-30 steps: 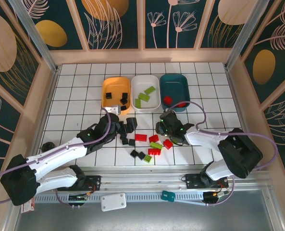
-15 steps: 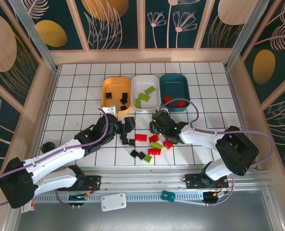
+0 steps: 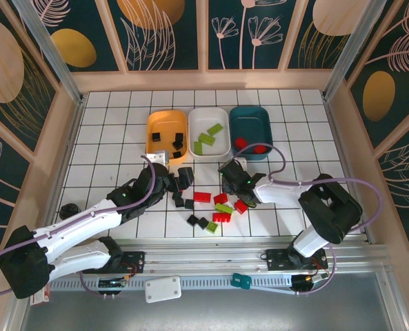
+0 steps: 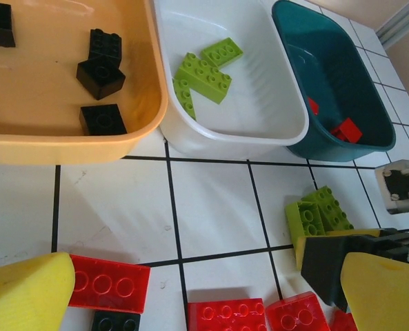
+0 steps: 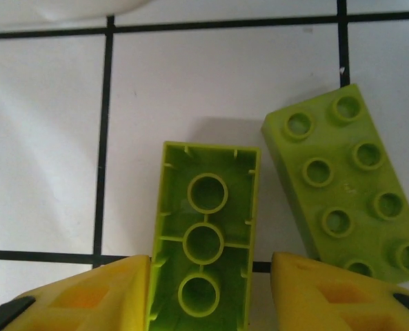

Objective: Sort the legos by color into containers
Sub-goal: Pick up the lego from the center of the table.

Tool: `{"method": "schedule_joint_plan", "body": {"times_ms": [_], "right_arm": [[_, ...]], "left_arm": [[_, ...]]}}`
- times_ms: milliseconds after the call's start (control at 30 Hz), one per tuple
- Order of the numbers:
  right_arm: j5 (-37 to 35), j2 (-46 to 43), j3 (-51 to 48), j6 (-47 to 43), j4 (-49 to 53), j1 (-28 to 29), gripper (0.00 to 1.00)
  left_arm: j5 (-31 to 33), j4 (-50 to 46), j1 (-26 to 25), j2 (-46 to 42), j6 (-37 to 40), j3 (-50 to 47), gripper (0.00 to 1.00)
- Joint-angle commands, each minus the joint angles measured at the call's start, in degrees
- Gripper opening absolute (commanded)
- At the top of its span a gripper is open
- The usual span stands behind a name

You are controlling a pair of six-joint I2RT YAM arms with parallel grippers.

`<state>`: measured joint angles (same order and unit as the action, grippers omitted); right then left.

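My right gripper [image 5: 211,276] is low over the tiles, open, its yellow fingers [image 5: 87,296] either side of a lime green lego [image 5: 205,227] lying underside up. The left finger touches it and the right stands a little off. A second lime lego [image 5: 345,183] lies studs up just to its right. In the top view this gripper [image 3: 230,181] is below the white container [image 3: 203,118]. My left gripper [image 4: 207,276] is wide open over red legos [image 4: 107,283] and holds nothing. The orange container [image 4: 52,62] holds black legos, the white container [image 4: 259,103] lime ones, the teal container [image 4: 328,69] red ones.
Loose red, black and lime legos [image 3: 211,210] are scattered on the tiled table in front of both grippers. The three containers sit in a row at the back. A small dark object [image 3: 67,209] lies at the left, and wooden walls [image 3: 204,79] close in the table.
My right gripper has moved slightly lower, and its fingers have spread a little. The left gripper barely moved and stayed open.
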<state>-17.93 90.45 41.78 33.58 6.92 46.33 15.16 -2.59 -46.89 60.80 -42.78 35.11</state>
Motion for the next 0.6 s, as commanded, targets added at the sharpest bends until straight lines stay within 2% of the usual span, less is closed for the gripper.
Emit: {"method": "schedule_joint_plan", "body": {"times_ms": [0, 133, 233, 400, 567], "right_arm": [[-0.86, 2.77, 3.13, 0.55, -0.78, -0.22, 0.5], [-2.51, 5.99, 5.55, -0.34, -0.66, -0.7, 0.44], [-3.03, 6.16, 6.3, -1.2, -1.31, -0.71, 0.31], [-0.02, -0.74, 5.7, -6.45, -5.43, 0.61, 0.19], [5.85, -7.84, 7.18, -10.02, -10.45, 0.32, 0.17]], "left_arm": [[1.37, -1.19, 0.14, -0.58, -0.84, -0.74, 0.99], [1.37, -1.45, 0.05, -0.68, -0.94, -0.67, 0.99], [1.52, -1.87, 0.12, -0.76, -0.97, -0.57, 0.98], [1.9, -2.77, 0.11, -1.95, -0.9, -0.9, 0.99], [2.55, -3.6, 0.09, -4.64, -1.96, -2.48, 0.99]]}}
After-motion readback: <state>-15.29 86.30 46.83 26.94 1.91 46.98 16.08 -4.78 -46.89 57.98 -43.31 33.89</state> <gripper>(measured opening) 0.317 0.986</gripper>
